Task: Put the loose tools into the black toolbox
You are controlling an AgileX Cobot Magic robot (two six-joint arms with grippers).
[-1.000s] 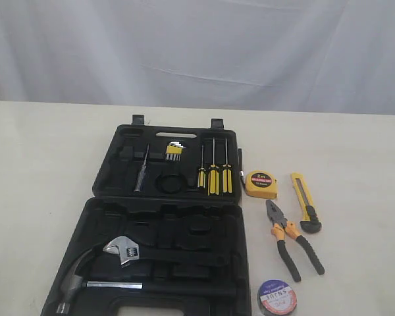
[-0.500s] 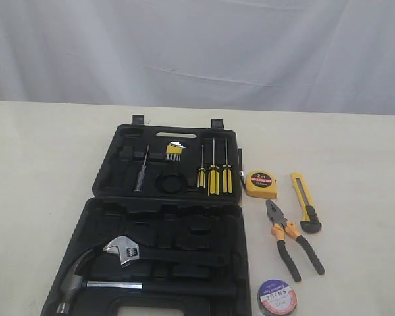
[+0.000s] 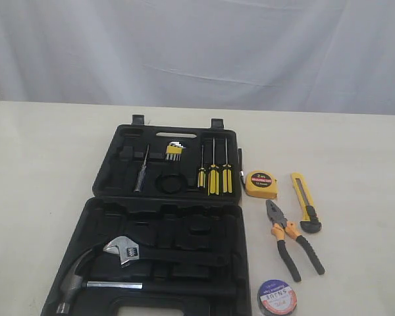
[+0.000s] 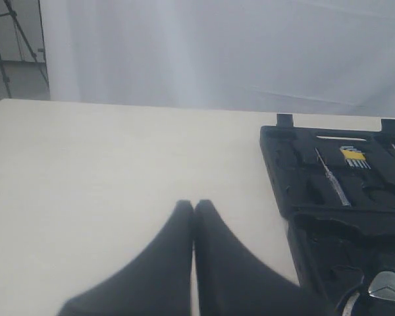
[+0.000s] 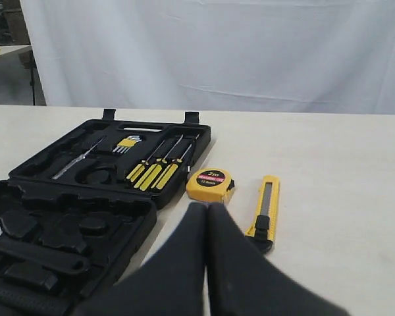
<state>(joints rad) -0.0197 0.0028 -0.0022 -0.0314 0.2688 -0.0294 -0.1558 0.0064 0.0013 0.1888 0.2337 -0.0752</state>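
Four loose tools lie on the table to the right of the black toolbox [image 3: 184, 237], which is open flat with both halves up. None is stowed yet.
- tape measure [image 3: 260, 184]: just beside the far half's right edge
- utility knife [image 3: 305, 201]: right of the tape measure, apart from it
- pliers [image 3: 291, 240]: nearer the camera, jaws pointing toward the tape measure
- electrical tape roll [image 3: 277, 297]: at the near edge of the exterior view

Step in hand, as I judge it, is the first pick by the right arm. The tape measure sits closest ahead of the right gripper [image 5: 207, 207]. The jaws should part before the descent, close across the measure's flat faces, and lift clear of the case rim before crossing. Which moulded slot fits it is hard to read against the black plastic.

Right gripper: fingers pressed together, holding nothing, above bare table short of the tape measure. Left gripper [image 4: 193, 205]: likewise closed and empty, over bare table left of the toolbox.
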